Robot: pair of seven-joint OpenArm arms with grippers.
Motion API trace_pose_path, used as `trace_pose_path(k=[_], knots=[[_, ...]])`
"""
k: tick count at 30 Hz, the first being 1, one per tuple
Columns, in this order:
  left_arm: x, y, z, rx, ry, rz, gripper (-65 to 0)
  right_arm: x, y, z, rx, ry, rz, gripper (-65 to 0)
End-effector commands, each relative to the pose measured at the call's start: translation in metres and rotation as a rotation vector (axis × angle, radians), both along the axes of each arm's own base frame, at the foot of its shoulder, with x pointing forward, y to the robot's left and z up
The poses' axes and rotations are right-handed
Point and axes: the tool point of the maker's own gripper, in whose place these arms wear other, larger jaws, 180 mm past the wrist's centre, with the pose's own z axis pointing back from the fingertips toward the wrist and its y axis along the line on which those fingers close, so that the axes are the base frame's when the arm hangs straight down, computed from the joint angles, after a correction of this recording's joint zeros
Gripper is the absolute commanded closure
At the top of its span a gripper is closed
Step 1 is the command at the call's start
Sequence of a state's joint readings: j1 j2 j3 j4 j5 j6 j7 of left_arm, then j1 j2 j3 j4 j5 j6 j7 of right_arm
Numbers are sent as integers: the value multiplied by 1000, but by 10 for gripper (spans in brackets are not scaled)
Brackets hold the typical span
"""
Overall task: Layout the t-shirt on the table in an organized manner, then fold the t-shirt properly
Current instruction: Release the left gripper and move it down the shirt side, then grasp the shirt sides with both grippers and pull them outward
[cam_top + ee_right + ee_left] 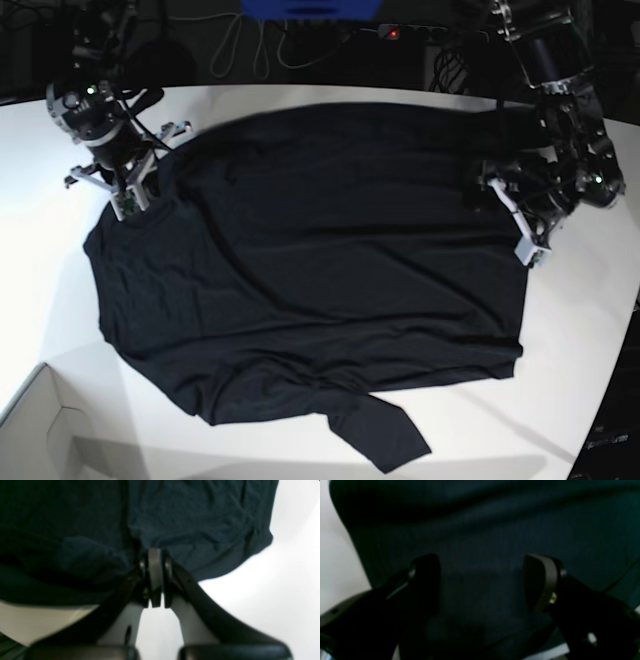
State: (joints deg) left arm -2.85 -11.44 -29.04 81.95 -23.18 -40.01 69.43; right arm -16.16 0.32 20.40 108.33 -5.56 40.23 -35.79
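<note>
White table (300,95) | right jaws pinch t-shirt (320,250) | left jaws apart

One black t-shirt (320,260) lies on one white desk (50,270), and it is the only garment in view. Two robot arms reach in, each ending in one hand, so two hands in all: the left hand (508,215) at the right side of the base view and the right hand (135,195) at its left side, each with two fingers. One corner of a white cardboard box (45,430) shows at the bottom left of the base view, and one small red light (394,33) glows beyond the far edge of the desk.
</note>
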Motion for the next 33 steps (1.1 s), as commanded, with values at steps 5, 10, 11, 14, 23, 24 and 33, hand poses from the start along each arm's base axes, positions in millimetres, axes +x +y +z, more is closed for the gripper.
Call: trace_pose_path(k=[5,10,11,14,23,24,33], knots=[[51,14,58,-64,-210,51,-503,11,0,13,10,-59,3,0],[110,24,98,-84,-325,96,-504,9,-1,6,17,-39,-2,0],[124,26,103,-89,-346,110,-503,8,-2,2,19,-29,-3,0],[164,22,103,-119,-377,143,-452,5,-5,-5,19,-7,-5,0],[230,14,62,-101,-333,353,-26,4,-9,-9,12,6,-5,0],[231,18,58,-101,-347,389,-22,4,-9,-9,12,6,-5,0],[227,26,28,96,-407,374,-1,4,-9,-9,12,6,-5,0]])
